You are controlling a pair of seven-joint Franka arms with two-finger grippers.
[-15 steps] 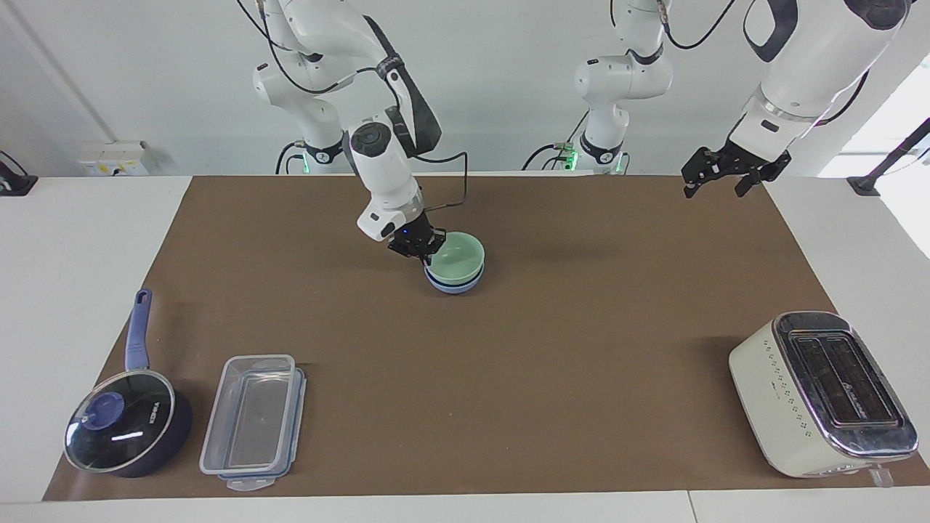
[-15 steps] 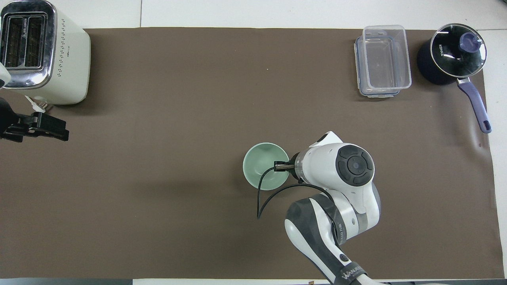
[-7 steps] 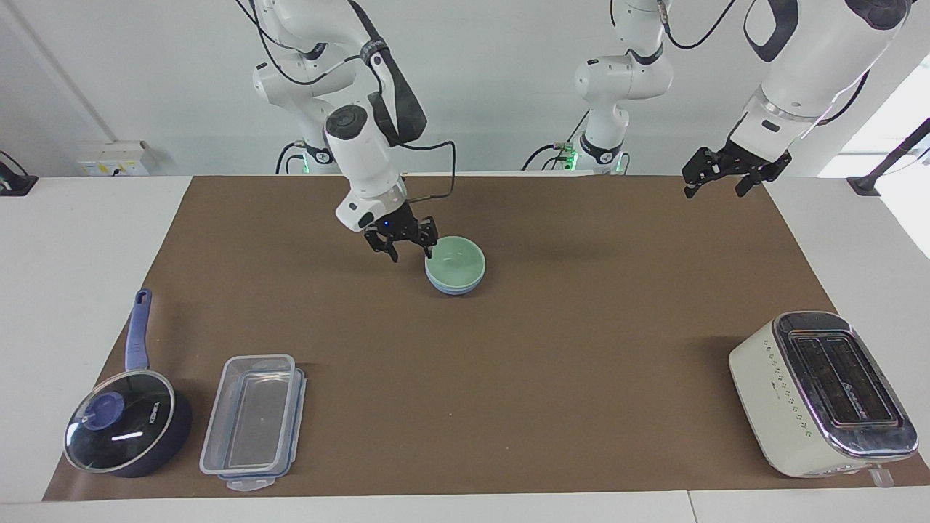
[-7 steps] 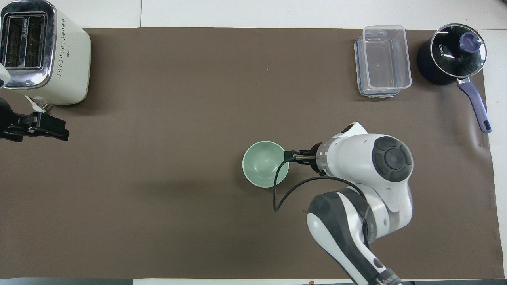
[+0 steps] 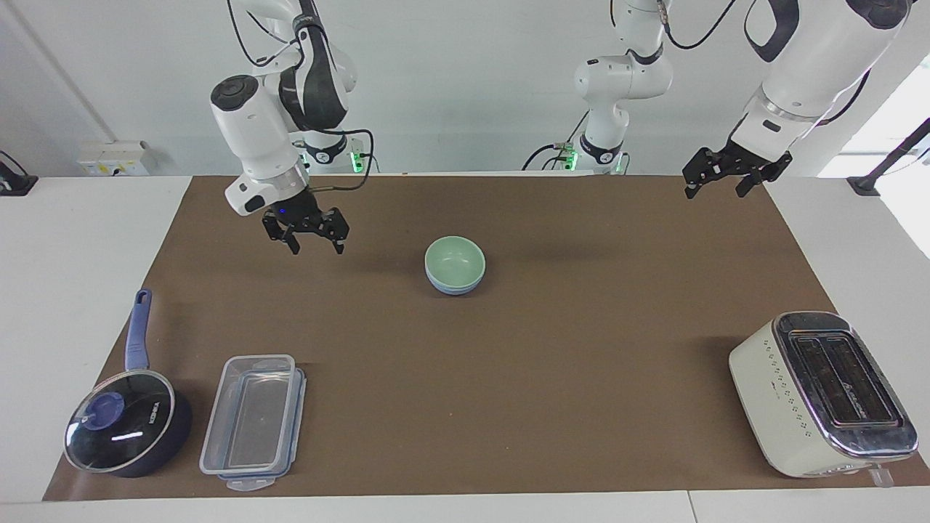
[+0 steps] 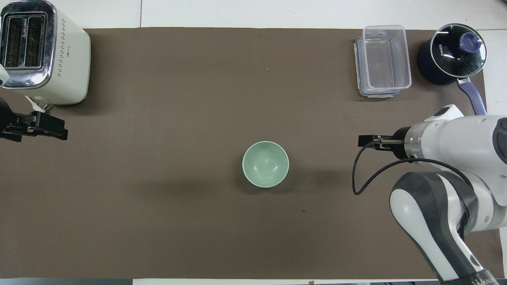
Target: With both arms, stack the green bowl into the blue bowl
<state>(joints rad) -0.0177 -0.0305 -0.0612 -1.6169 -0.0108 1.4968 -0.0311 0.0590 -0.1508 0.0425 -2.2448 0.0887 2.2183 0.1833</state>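
Observation:
The pale green bowl (image 5: 455, 256) sits nested inside the light blue bowl (image 5: 453, 288) near the middle of the brown mat. In the overhead view the green bowl (image 6: 265, 164) hides the blue bowl. My right gripper (image 5: 316, 247) is open and empty. It hangs above the mat, beside the bowls toward the right arm's end, well apart from them; it also shows in the overhead view (image 6: 368, 140). My left gripper (image 5: 716, 189) is open and empty, waiting raised over the mat's edge at the left arm's end; it also shows in the overhead view (image 6: 51, 128).
A cream toaster (image 5: 821, 392) stands far from the robots at the left arm's end. A clear lidded container (image 5: 254, 414) and a dark blue saucepan with a glass lid (image 5: 123, 425) stand far from the robots at the right arm's end.
My right gripper let go of the green bowl, now seated in the blue bowl, then rose and drew away toward the right arm's end. The left arm has not moved.

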